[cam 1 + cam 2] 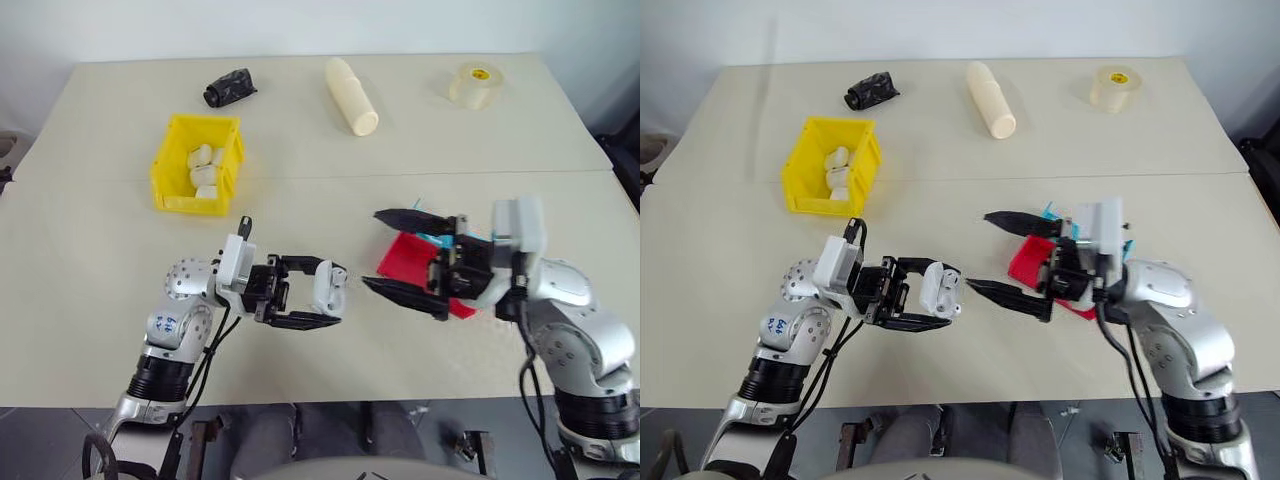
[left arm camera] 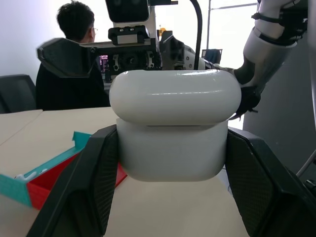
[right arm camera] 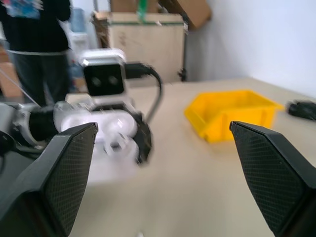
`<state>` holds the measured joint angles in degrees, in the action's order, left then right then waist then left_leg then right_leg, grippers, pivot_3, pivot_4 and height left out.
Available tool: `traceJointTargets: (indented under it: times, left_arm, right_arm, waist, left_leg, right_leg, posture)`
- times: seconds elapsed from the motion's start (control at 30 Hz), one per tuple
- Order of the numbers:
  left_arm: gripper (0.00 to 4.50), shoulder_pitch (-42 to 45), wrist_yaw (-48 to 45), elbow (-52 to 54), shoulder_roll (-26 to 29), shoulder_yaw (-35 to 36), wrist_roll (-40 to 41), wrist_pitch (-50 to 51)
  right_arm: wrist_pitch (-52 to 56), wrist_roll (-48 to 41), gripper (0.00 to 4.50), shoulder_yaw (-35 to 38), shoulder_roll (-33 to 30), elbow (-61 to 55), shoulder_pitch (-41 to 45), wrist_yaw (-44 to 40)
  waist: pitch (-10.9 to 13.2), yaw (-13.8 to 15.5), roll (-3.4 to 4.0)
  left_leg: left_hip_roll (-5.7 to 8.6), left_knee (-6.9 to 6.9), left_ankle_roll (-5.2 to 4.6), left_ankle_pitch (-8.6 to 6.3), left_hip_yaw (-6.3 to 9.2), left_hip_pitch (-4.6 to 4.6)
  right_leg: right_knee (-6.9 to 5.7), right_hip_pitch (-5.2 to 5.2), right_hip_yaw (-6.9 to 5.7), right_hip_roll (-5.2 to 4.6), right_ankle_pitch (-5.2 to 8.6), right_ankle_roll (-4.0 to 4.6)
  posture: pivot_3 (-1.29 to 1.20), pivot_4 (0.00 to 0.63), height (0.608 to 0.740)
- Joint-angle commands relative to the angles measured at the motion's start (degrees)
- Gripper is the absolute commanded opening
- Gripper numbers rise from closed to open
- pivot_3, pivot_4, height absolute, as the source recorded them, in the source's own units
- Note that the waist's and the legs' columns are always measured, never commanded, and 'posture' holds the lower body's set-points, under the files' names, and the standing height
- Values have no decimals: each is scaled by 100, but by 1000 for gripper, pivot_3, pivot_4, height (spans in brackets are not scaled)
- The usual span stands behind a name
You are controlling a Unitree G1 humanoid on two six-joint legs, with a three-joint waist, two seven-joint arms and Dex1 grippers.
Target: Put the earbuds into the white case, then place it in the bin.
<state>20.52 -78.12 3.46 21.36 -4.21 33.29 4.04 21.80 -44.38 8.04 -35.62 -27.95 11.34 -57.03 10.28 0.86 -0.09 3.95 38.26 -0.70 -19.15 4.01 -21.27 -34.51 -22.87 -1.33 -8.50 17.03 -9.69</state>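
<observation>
Head stereo downward — wrist cameras close, facing.

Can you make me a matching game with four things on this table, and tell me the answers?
Things:
1. white case
2. bin
3. cream cylinder
4. tape roll

Where or how:
A. far corner of the table on the robot's right
B. yellow, with small white pieces inside
C. lying at the far middle of the table
D. clamped in the left gripper, lid open

Pairs: 1-D, 2-B, 3-C, 4-A
</observation>
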Motion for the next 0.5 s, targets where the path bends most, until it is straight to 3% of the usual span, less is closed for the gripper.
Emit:
traceJointTargets:
  times: [0.03, 0.27, 0.5]
  left_arm:
    - [2798, -98, 76, 38, 51, 126, -8, -149]
    - [2798, -282, 394, 177, -22, 161, -64, -245]
    - [2798, -477, 693, 319, -33, 181, -74, -268]
  right_arm:
    - [-533, 232, 4482, 656, -208, 82, -563, -243]
    - [-2215, 1194, 4482, 1465, -152, 1531, -1729, -652]
    - [-3151, 1524, 4482, 1862, 12, 2403, -2159, -520]
  waist:
    - [0, 40, 0]
    - [0, 55, -1]
    - [-1, 43, 3]
  left_leg:
    - [-1, 0, 0, 0, 0, 0]
    - [7, 5, -7, 0, -5, 8]
    - [-3, 2, -4, 1, -9, 16]
  right_leg:
    - [6, 0, -2, 1, 0, 0]
    - [10, 14, 0, -3, -2, -3]
    - [9, 15, 2, 3, -1, -2]
  posture:
    - [0, 150, 740]
    - [0, 150, 740]
    - [0, 150, 740]
